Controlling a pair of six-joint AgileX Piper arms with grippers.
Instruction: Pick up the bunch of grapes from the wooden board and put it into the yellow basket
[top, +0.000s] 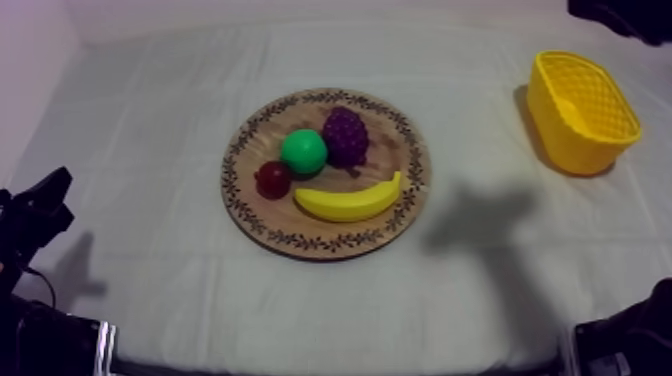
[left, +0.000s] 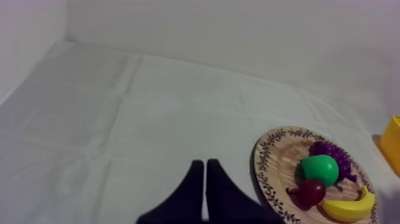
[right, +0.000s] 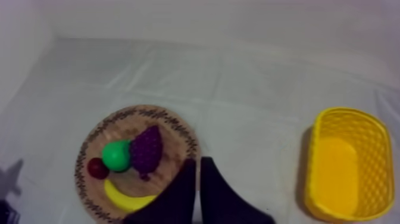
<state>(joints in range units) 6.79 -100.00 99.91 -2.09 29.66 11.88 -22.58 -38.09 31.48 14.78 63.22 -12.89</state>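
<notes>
Purple bunch of grapes (top: 345, 135): on the wooden board (top: 330, 243), far side, touching green fruit (top: 303, 151). Empty yellow basket (top: 585, 110): well apart, right of the board. Closed narrow on nothing: left fingers (left: 194, 186), right fingers (right: 188, 186). Status: nothing done; grasp, carry and drop all remain

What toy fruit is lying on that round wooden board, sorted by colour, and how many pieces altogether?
Yellow: 1, the banana
Green: 1, the pear
Purple: 1, the grapes
Red: 1, the small red fruit
Total: 4, all on the board
</notes>
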